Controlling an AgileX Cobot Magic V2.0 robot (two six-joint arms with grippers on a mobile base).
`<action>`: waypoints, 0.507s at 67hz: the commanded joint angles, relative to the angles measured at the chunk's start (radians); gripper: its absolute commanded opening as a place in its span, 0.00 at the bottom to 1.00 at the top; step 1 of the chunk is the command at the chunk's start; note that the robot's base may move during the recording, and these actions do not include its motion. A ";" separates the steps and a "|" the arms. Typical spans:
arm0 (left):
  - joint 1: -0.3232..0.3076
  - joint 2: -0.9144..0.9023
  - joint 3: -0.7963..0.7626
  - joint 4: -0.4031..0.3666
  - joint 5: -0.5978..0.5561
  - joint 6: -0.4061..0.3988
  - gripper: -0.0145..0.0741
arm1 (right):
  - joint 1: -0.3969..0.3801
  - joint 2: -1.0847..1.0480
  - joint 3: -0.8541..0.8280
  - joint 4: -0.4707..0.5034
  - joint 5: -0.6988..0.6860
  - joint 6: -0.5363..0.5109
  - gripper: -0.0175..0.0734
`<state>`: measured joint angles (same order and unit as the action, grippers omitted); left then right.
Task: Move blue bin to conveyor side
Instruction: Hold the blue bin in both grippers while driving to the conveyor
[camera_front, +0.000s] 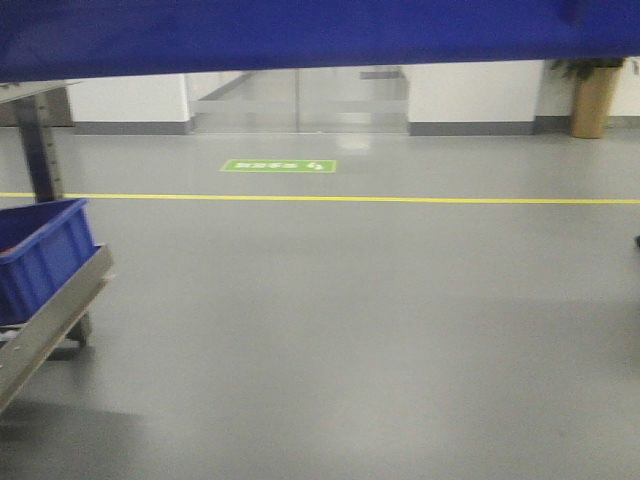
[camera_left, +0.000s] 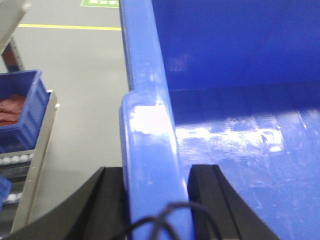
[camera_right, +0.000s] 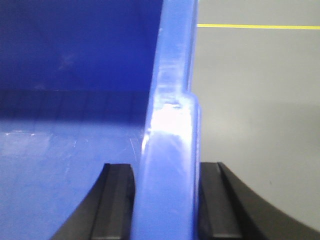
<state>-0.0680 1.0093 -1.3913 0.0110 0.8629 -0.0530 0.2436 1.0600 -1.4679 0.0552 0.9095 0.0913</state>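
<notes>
Bin (camera_left: 240, 100) seemed mid-carry, left pincer (camera_left: 156, 175) pinching its 9 o'clock rim, right pincer (camera_right: 166, 175) the 3 o'clock; next likely needed level travel.

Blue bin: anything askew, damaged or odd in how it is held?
Nothing stands out. The blue bin looks intact; the left hand and right hand each straddle its rim squarely, one finger either side.
</notes>
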 joint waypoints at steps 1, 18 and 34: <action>0.004 -0.024 -0.017 0.063 -0.103 0.019 0.14 | -0.010 -0.023 -0.017 -0.078 -0.102 -0.012 0.12; 0.004 -0.024 -0.017 0.063 -0.103 0.019 0.14 | -0.010 -0.023 -0.017 -0.078 -0.102 -0.012 0.12; 0.004 -0.024 -0.017 0.063 -0.103 0.019 0.14 | -0.010 -0.023 -0.017 -0.078 -0.102 -0.012 0.12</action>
<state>-0.0680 1.0093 -1.3913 0.0091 0.8629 -0.0530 0.2436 1.0600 -1.4679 0.0552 0.9115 0.0913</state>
